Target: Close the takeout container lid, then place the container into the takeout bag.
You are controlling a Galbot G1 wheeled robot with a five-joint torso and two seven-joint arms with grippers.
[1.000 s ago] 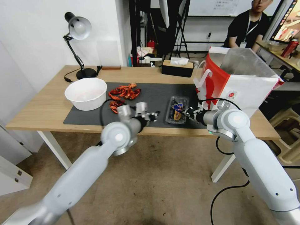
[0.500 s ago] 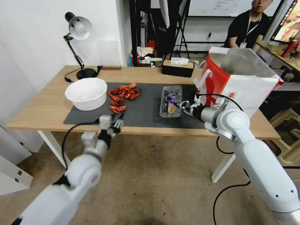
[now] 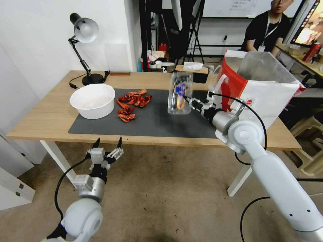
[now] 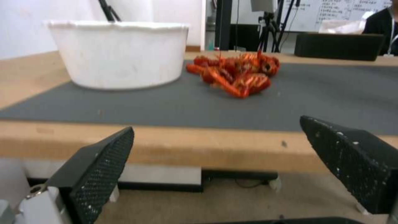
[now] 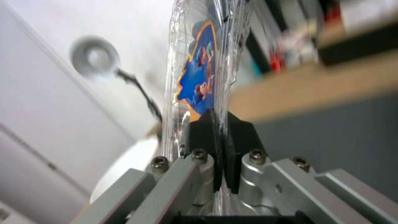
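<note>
Right tool [image 3: 187, 99] gripping takeout container [image 3: 180, 92], airborne

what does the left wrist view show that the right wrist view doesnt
Left wrist view alone: the left gripper, fingers spread open and empty, below the table edge; the red crayfish pile on the dark mat; the black tissue box.

Right wrist view alone: the right gripper, its black fingers pinched on the clear rim of the takeout container, shut and stood on edge, its blue sticker facing the camera; the lamp head.

Both: the white bowl, the mat and the wooden tabletop.
</note>
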